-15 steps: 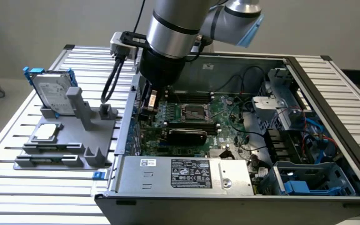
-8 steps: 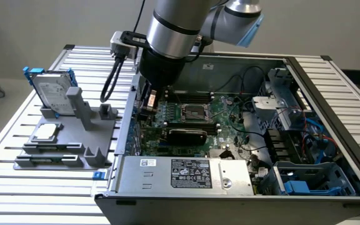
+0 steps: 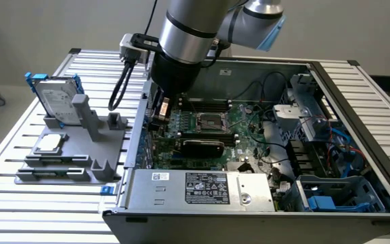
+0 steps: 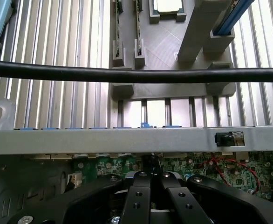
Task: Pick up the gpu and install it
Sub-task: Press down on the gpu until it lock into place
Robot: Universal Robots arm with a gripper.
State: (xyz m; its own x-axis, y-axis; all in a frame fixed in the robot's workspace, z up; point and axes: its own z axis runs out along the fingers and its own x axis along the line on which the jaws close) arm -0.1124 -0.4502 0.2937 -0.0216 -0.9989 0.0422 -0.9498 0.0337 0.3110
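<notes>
GPU (image 3: 202, 147): black shroud facing the exterior camera, standing on edge in a motherboard (image 3: 246, 133) slot inside the open case (image 3: 330, 91), just below the CPU socket (image 3: 210, 121). Gripper (image 4: 150, 179): lowered inside the case by the wall on the exterior view's left, near the GPU; fingers (image 4: 139, 198) drawn together, nothing seen between them. Power supply (image 3: 202, 189): front of case. Grey holder (image 3: 66, 152): on the slatted tabletop (image 3: 19, 203), carrying hard drive (image 3: 58, 104) and processor (image 3: 51, 144).
</notes>
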